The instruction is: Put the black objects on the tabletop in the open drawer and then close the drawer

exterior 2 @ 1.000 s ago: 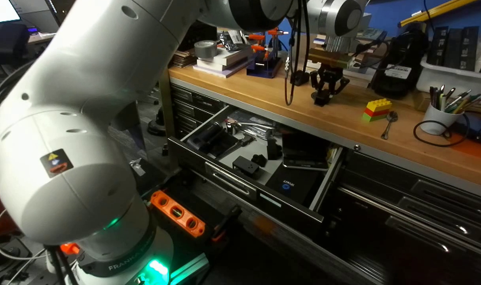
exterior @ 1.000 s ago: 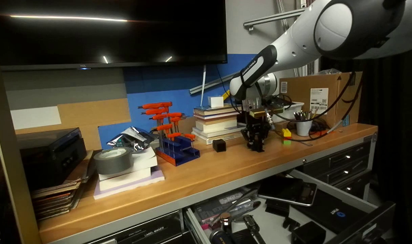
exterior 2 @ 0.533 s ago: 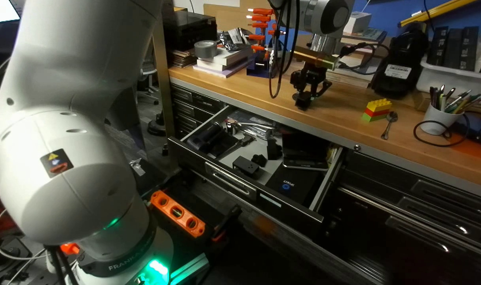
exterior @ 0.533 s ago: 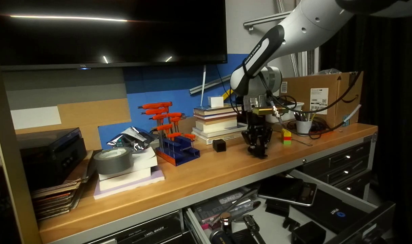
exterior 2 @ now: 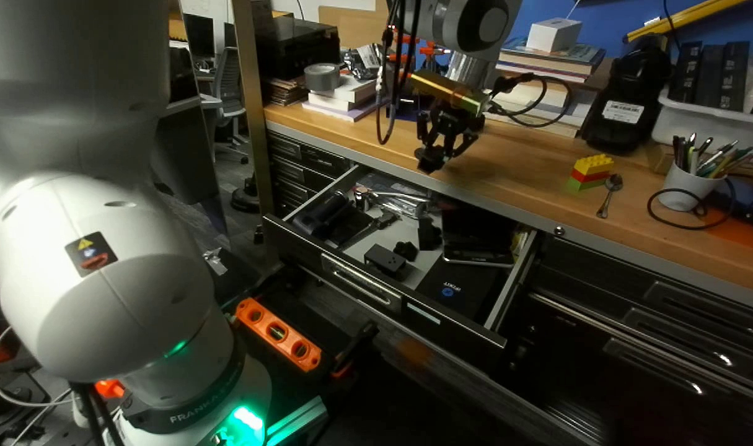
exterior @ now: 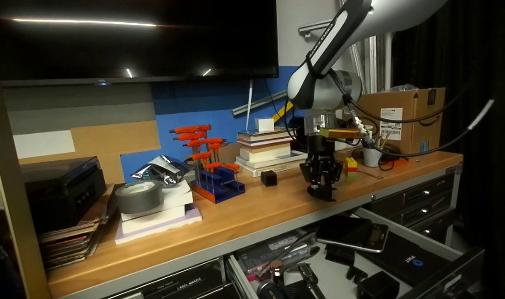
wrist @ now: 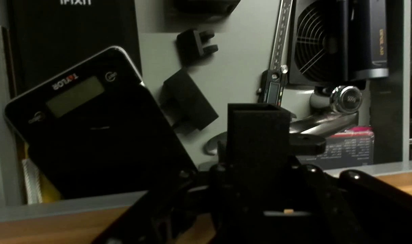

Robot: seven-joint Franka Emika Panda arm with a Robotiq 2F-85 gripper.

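Near the front edge of the table (exterior: 252,207): the end effector (exterior 2: 437,152) has come over within the last second, from further back above the table to close by this edge, on the stretch where the open drawer (exterior 2: 305,249) juts out
End effector: clamped on a small black block (wrist: 258,135), which looks lifted off the table
Black block: seen in the wrist view with the open drawer beyond it; whether it has already crossed the front edge cannot be told
Black cube (exterior: 269,178): unmoved in an exterior view, resting on the table well back from the front edge, near the blue rack (exterior: 224,187) and the stacked books (exterior: 267,154)
Open drawer: pulled out just as it was a second ago, holding among other things a kitchen scale (wrist: 100,145) and calipers (wrist: 273,92), with pale floor (wrist: 236,67) showing between them
Way to the drawer: the shift most likely means delivery of the black block is under way; next it probably needs to pass the front edge, go down between kitchen scale and calipers and be let go
Left on the table: the black cube seems due the same trip, and only then can the open drawer be pushed in
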